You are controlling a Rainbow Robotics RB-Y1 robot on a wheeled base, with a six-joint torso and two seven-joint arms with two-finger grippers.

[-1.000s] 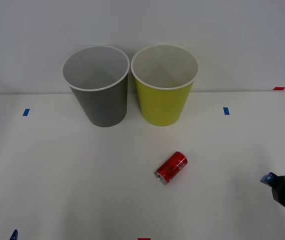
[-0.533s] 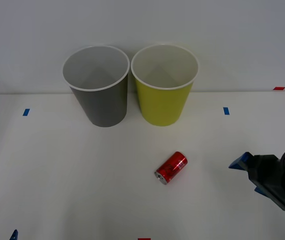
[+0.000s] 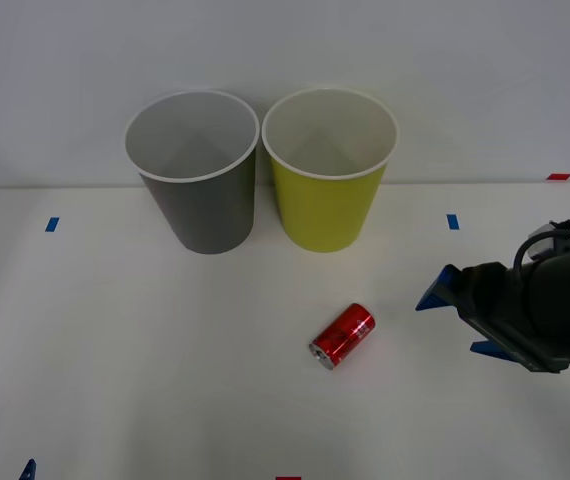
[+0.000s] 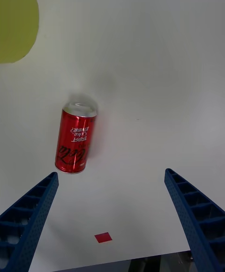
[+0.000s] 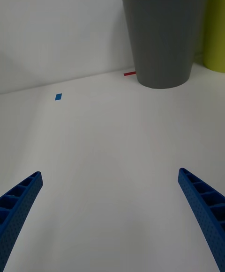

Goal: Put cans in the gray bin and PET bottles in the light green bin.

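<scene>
A small red can (image 3: 343, 336) with silver ends and dark print lies on its side on the white bench (image 3: 145, 360), set at a slant, in front of the two bins and well apart from them. The gray bin (image 3: 197, 170), a tall tapered bucket with a white rim and pale inside, stands upright at the back. The light green bin (image 3: 329, 168), of like shape and size, stands upright just beside it on the right.
</scene>
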